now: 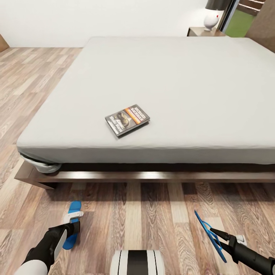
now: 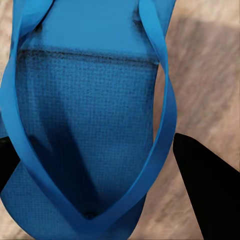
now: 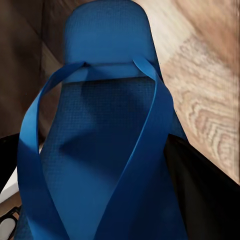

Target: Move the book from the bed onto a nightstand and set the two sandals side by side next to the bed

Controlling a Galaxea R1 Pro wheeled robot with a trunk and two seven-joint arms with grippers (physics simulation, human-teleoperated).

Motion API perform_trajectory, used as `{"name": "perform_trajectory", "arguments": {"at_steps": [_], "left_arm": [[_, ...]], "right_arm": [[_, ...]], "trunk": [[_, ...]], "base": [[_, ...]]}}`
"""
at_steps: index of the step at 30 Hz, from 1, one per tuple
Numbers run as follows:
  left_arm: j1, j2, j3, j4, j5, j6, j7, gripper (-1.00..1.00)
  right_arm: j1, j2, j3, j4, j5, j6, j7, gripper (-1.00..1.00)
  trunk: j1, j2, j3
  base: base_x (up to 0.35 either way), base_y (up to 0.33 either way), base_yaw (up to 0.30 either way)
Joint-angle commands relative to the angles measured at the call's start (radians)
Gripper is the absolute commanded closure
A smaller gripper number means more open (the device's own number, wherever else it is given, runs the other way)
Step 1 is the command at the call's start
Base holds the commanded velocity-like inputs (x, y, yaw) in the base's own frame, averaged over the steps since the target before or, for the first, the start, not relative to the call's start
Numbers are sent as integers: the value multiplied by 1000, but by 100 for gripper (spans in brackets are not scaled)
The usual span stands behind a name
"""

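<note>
Left pincer (image 1: pixel 73 226) clamped on one blue sandal (image 1: pixel 72 225), right pincer (image 1: pixel 217 234) clamped on the other sandal (image 1: pixel 209 236).
Both low over plank floor (image 1: pixel 145 214) beside bed (image 1: pixel 152 175); book (image 1: pixel 127 119) flat on mattress.

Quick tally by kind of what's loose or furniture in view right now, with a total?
Blue sandals: 2, one at the left gripper, one at the right gripper
Book: 1
Bed: 1
Nightstand: 1
Lamp: 1
Total: 6
</note>
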Motion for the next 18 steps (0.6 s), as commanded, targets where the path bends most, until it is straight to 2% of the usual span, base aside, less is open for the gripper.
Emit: {"name": "perform_trajectory", "arguments": {"at_steps": [1,15,18], "left_arm": [[0,-1,4,-2,-10,5,-6,100],[0,-2,4,-2,-10,5,-8,100],[0,-2,4,-3,-10,5,-8,100]], "right_arm": [[0,0,-2,0,-3,6,0,100],[0,0,-2,0,-3,6,0,100],[0,0,-1,-1,-3,6,0,100]], "trunk": [[0,-1,-5],[7,-4,-59],[7,-4,-59]], "base": [[0,0,0],[0,0,0],[0,0,0]]}}
